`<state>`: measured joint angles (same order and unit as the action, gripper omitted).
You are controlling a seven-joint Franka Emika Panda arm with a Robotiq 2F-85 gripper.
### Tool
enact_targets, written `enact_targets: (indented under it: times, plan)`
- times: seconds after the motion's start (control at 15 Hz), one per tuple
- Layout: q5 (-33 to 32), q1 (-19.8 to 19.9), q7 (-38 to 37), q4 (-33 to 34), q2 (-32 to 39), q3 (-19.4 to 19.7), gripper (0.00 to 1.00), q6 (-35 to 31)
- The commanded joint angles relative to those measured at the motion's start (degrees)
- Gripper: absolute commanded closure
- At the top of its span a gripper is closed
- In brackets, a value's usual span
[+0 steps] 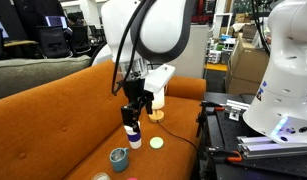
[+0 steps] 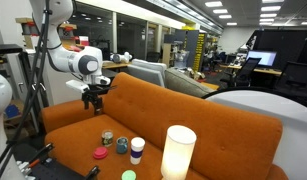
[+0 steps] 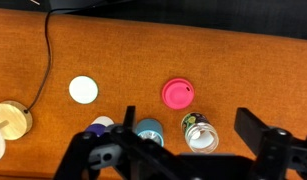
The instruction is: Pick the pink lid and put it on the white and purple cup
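Note:
The pink lid lies flat on the orange sofa seat; it also shows in an exterior view. The white and purple cup stands upright to the lid's lower left in the wrist view, and both exterior views show it. My gripper hangs open well above the seat with nothing between its fingers. In an exterior view the gripper is level with the sofa back, and in the other exterior view the gripper hangs just over the cup.
A grey-teal cup stands beside the white and purple cup. A small patterned cup stands upright. A pale flat disc and a wooden lamp base with its black cord lie left. A tall white lamp shade stands close.

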<state>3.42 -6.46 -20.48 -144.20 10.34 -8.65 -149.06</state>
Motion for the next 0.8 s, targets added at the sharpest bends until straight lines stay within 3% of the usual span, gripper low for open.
enact_targets:
  times: [0.0, 0.33, 0.53, 0.6, 0.67, 0.73]
  plan:
    - [1.0, -0.9, 2.3, 3.5, 7.6, 1.1, 0.0, -5.0]
    - [2.8, -0.2, 8.5, 13.2, 24.0, -0.9, 0.0, -9.6]
    - [2.7, 0.3, 11.6, 21.2, 32.2, -2.1, 0.0, -7.8]
    - [2.8, 0.7, 12.7, 23.7, 34.2, -2.5, 0.0, -5.6]
    - [2.5, -1.4, 10.3, 20.0, 31.7, -0.7, 0.0, -8.7]
    - [2.5, -1.5, 10.5, 21.6, 33.3, -0.8, 0.0, -8.5]
